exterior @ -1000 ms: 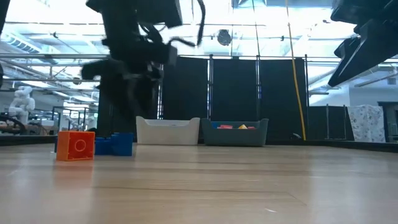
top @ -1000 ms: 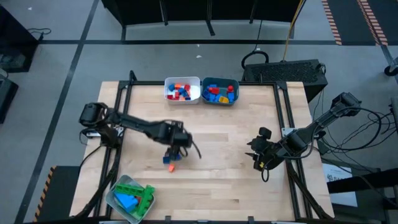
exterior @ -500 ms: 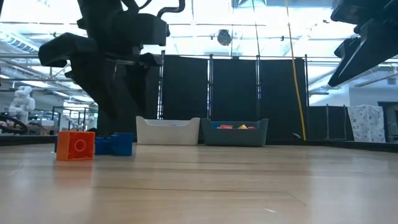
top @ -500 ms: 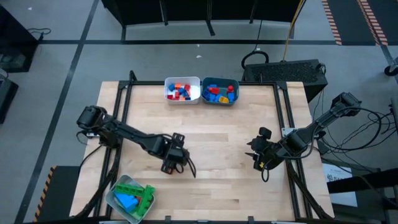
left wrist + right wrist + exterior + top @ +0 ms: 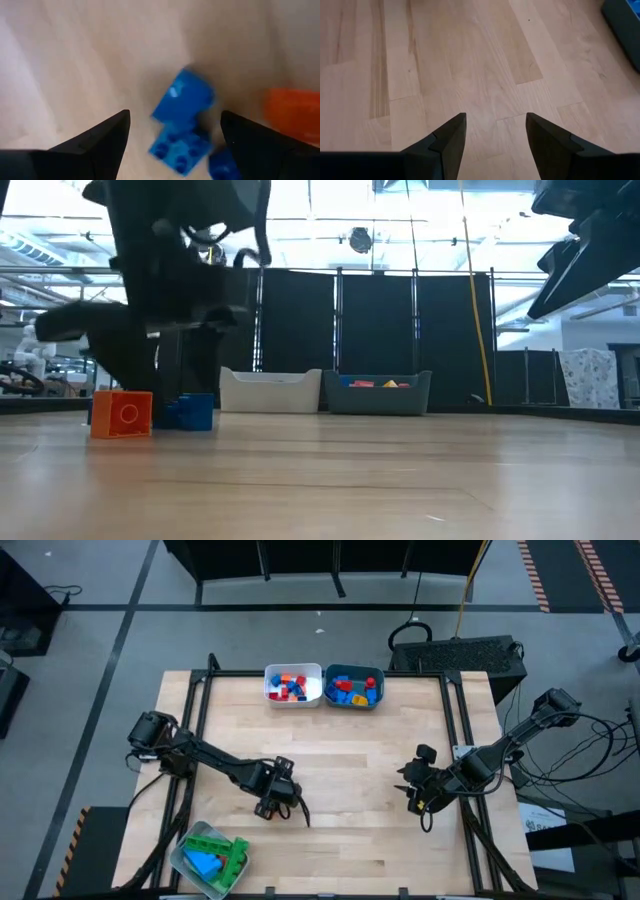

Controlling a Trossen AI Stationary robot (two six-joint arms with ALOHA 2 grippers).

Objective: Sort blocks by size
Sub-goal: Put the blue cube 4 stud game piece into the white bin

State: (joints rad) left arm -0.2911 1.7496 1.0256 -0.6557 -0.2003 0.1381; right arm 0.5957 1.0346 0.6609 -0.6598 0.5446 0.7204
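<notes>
Blocks, small studded plastic bricks, mostly lie sorted in the white bin (image 5: 293, 686), teal bin (image 5: 354, 687) and clear-grey bin (image 5: 208, 858). Low view: an orange brick (image 5: 121, 414) and blue bricks (image 5: 189, 411) remain on the wooden counter (image 5: 350, 470). Left wrist view: the left gripper (image 5: 172, 135) hangs spread above the blue bricks. Right wrist view: the right gripper (image 5: 495, 131) waits parted, holding nothing.

Table (image 5: 350, 755): pale wood planks in a black frame. At the far edge, side by side and touching, a white bin (image 5: 293, 685) on the left and a teal bin (image 5: 354, 686) on the right, both holding mixed bricks; at the near left corner, a clear-grey bin (image 5: 208, 858) with green and blue bricks. On the bare wood left of centre, an orange brick (image 5: 121, 414) just beside a blue brick (image 5: 182, 120).
</notes>
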